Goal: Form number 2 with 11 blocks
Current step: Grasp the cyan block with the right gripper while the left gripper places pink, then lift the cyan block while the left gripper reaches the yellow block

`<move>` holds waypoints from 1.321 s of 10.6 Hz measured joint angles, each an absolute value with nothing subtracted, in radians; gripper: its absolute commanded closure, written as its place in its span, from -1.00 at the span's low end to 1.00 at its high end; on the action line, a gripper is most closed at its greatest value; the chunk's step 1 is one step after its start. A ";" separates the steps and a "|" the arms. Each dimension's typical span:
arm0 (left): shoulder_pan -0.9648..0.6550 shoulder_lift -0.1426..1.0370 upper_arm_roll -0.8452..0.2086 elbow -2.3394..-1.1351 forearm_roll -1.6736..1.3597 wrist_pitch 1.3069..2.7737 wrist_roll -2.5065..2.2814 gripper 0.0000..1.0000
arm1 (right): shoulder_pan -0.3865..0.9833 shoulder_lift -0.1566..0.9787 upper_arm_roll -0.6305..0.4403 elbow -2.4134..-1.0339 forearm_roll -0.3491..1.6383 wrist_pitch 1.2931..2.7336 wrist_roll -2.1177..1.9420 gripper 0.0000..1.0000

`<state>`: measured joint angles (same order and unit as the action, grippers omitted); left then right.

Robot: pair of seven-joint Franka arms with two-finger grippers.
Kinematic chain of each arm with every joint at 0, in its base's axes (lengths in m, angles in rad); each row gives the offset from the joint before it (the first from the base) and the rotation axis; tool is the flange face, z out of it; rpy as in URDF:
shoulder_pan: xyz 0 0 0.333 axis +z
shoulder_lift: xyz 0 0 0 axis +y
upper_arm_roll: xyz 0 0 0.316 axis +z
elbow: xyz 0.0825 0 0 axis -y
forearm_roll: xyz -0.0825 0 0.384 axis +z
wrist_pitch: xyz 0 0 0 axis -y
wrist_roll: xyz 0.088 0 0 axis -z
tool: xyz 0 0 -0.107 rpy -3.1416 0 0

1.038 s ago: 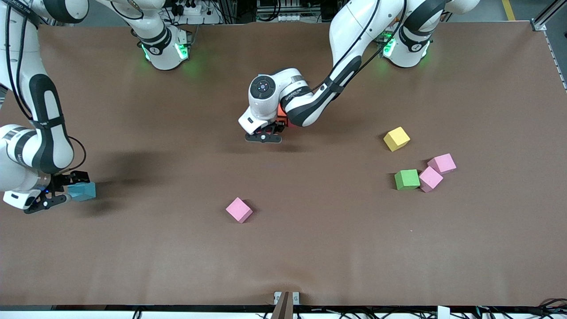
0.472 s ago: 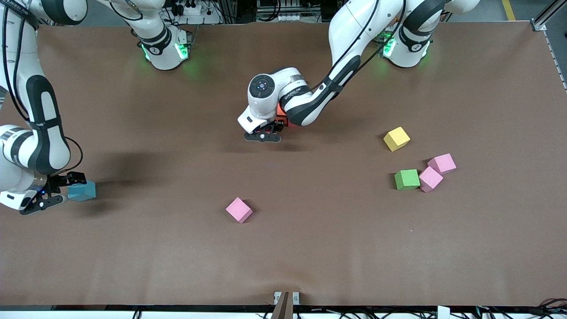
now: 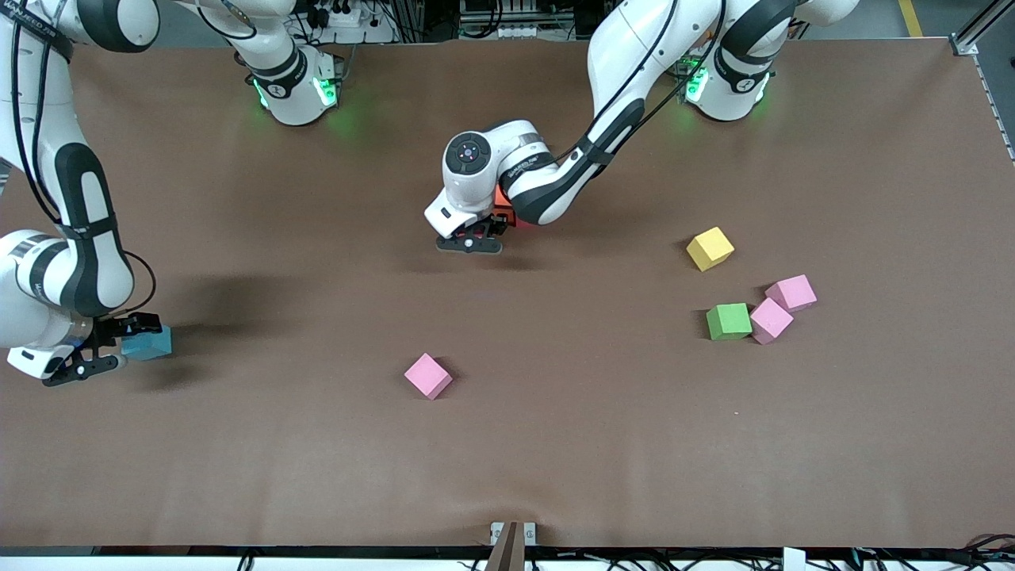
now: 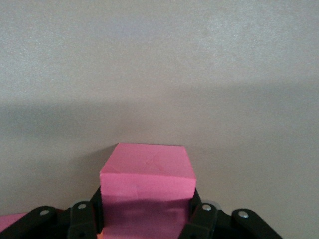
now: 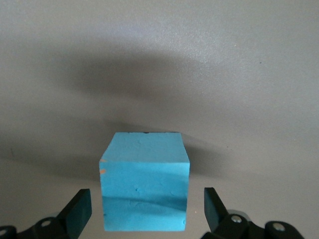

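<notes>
Two matte foam cubes: left gripper (image 4: pixel 144 219) clamps pink cube (image 4: pixel 147 186), right gripper (image 5: pixel 144 209) straddles blue cube (image 5: pixel 144 181), apart.

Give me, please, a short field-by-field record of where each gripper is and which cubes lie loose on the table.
left gripper: over the middle of the table, jaws shut on a pink cube
right gripper: at the right arm's end of the table, jaws open on either side of a light blue cube, not touching it
yellow cube: toward the left arm's end, alone
green cube: nearer the front camera than the yellow one, beside two pink cubes
lone pink cube: mid-table, nearer the front camera than the left gripper
</notes>
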<state>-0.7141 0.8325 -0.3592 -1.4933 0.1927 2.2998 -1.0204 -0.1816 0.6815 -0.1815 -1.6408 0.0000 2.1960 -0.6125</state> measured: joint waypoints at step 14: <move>-0.733 0.836 -0.359 -1.491 0.192 2.302 -1.023 -0.55 | -0.173 0.732 -0.179 -1.631 0.000 2.255 -0.560 0.23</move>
